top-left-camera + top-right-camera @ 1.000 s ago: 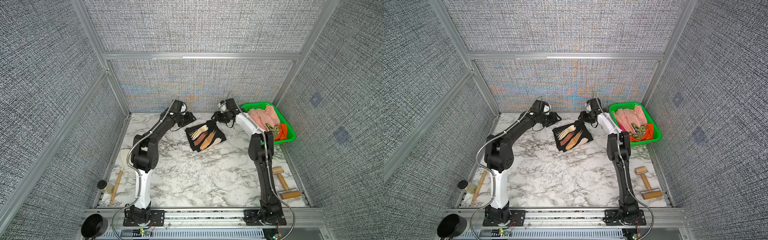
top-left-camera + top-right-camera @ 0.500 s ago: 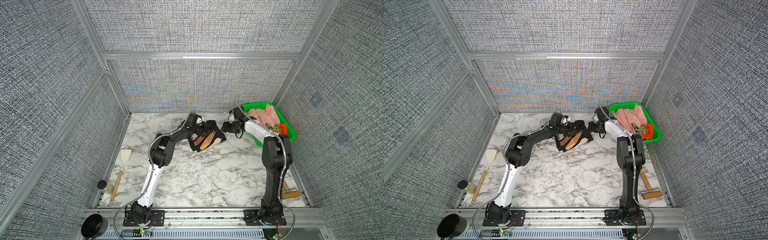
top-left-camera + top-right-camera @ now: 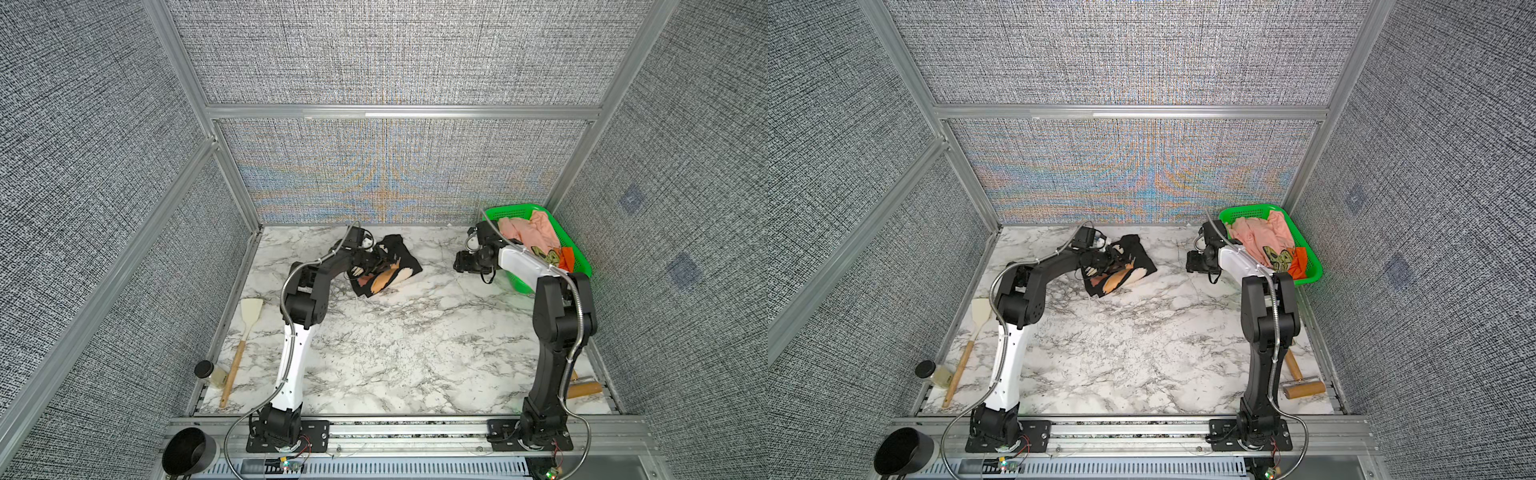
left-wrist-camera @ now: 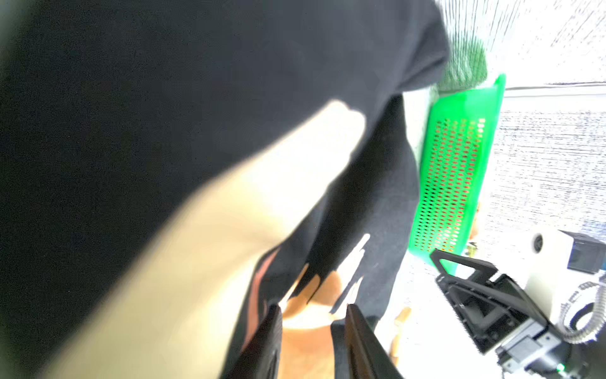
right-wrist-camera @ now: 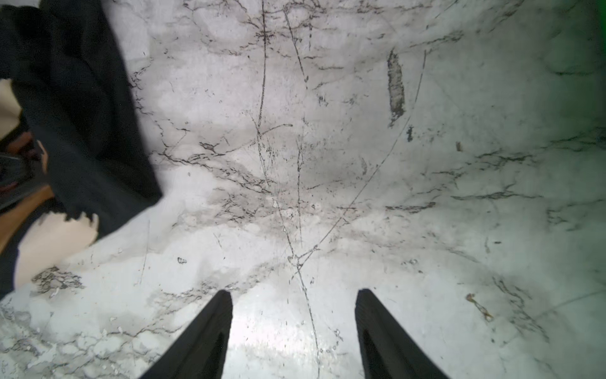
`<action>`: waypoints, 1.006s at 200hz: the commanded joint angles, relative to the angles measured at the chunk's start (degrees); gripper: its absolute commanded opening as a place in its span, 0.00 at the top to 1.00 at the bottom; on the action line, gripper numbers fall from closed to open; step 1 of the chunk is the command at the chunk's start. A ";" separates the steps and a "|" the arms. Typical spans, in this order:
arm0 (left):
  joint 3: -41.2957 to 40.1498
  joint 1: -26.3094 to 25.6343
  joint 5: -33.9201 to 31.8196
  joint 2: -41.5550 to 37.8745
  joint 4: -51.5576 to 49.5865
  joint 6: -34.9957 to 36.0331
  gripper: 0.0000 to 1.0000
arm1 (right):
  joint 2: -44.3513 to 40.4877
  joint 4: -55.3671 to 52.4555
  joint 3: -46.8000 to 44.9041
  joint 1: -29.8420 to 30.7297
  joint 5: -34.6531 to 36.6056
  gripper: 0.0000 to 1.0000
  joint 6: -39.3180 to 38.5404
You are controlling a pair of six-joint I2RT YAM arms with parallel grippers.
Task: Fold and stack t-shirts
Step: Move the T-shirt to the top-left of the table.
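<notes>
Left gripper (image 4: pixel 314 308) straddles the crumpled black t-shirt (image 3: pixel 401 251), pinch unclear; its cream brush-stroke runs lengthwise toward the green basket (image 3: pixel 513 212), well apart. Right gripper (image 5: pixel 294 293) gapes empty between them. Graphic on the peach t-shirt (image 3: pixel 519 232) in the basket: unreadable.

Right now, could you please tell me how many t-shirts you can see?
3: a black printed t-shirt on the marble table at the left claw; a peach-pink t-shirt and an orange t-shirt in the green basket. Others may lie hidden beneath them.
</notes>
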 commanded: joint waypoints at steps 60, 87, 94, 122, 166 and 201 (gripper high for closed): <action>-3.96 15.35 -23.50 -4.65 -35.67 38.52 0.61 | 0.39 -4.23 1.06 -0.42 0.69 0.35 -0.62; 2.70 18.18 -34.65 -2.66 -41.29 42.85 0.61 | 1.87 -5.69 3.77 -0.42 0.13 0.35 0.19; 5.05 19.01 -35.93 -1.48 -42.53 43.51 0.61 | 2.19 -6.28 4.67 -0.42 0.08 0.35 0.28; 14.92 20.93 -42.59 3.29 -46.61 46.53 0.61 | 2.12 -8.36 7.13 -0.30 1.05 0.35 0.28; 23.11 22.51 -52.95 6.93 -45.18 48.84 0.60 | 1.70 -10.70 8.14 -0.25 3.47 0.35 0.36; 23.65 22.11 -49.31 3.51 -42.22 48.30 0.58 | 1.43 -9.96 8.62 -0.25 3.84 0.35 1.25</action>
